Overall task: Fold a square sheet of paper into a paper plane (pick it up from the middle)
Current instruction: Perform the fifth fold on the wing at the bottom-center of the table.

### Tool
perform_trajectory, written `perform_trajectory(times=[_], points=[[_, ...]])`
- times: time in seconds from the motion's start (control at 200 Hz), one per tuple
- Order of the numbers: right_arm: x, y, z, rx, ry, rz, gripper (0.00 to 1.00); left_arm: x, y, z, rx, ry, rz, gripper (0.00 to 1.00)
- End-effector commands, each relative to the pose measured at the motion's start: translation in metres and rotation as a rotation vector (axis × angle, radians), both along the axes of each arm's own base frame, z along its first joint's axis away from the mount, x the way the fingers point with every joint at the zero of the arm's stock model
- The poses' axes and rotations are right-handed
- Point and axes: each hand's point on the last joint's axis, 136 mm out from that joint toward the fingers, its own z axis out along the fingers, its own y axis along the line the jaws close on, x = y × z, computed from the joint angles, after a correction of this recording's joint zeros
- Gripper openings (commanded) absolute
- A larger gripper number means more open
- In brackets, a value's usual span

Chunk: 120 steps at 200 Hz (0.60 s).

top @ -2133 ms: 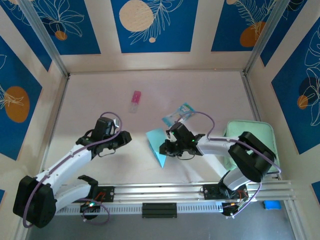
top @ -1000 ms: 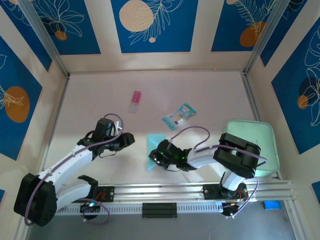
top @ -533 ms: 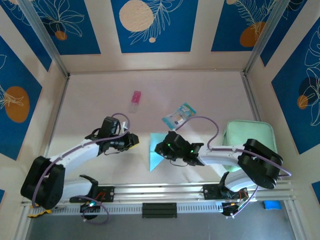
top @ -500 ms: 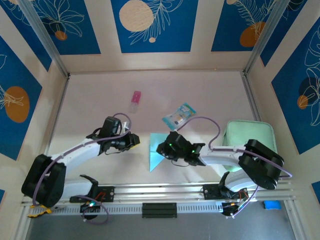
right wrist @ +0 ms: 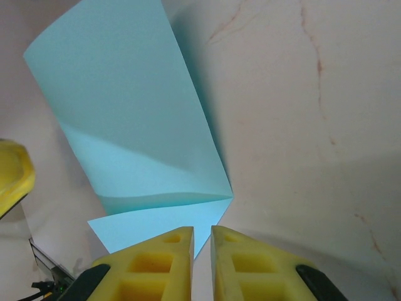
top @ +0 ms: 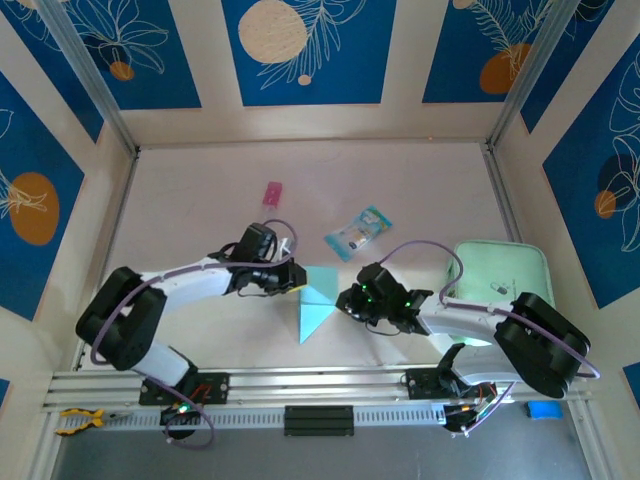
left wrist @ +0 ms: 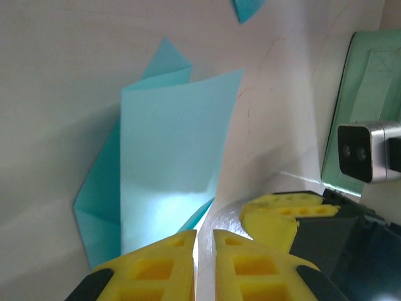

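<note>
Light-blue sheet (top: 316, 305) sits on table (top: 200, 210) between arms, half-folded, one flap standing up. Left gripper (top: 297, 280) fingers nearly together, pinching its edge. Right gripper (top: 346, 298) likewise on corner. I reckon: lower flap slowly, line up edges, press crease before release.

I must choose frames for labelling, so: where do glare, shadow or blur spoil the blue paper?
Left wrist: a white glare patch washes out the sheet of paper near the yellow fingers. Right wrist: no glare; a dark shadow runs along its right edge. Top external: sharp, evenly lit, no glare.
</note>
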Motion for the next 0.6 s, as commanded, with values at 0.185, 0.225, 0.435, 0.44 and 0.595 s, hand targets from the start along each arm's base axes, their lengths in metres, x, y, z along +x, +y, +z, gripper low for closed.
perform_trajectory(times=[0.185, 0.225, 0.435, 0.44, 0.595], points=[[-0.002, 0.005, -0.002, 0.002, 0.016, 0.06, 0.2, 0.009, -0.004, -0.034, 0.108, 0.047, -0.021, 0.11], [-0.002, 0.006, -0.001, 0.0, 0.014, 0.069, 0.22, 0.006, -0.002, -0.044, 0.131, 0.065, -0.027, 0.09], [0.0, 0.003, -0.004, 0.006, 0.038, 0.091, 0.33, -0.011, 0.011, -0.08, 0.159, 0.126, -0.023, 0.06], [0.0, 0.003, -0.004, 0.007, 0.038, 0.091, 0.33, -0.011, 0.011, -0.08, 0.157, 0.128, -0.023, 0.06], [0.004, 0.005, -0.001, 0.033, 0.049, 0.106, 0.39, -0.017, 0.014, -0.094, 0.087, 0.179, 0.009, 0.05]])
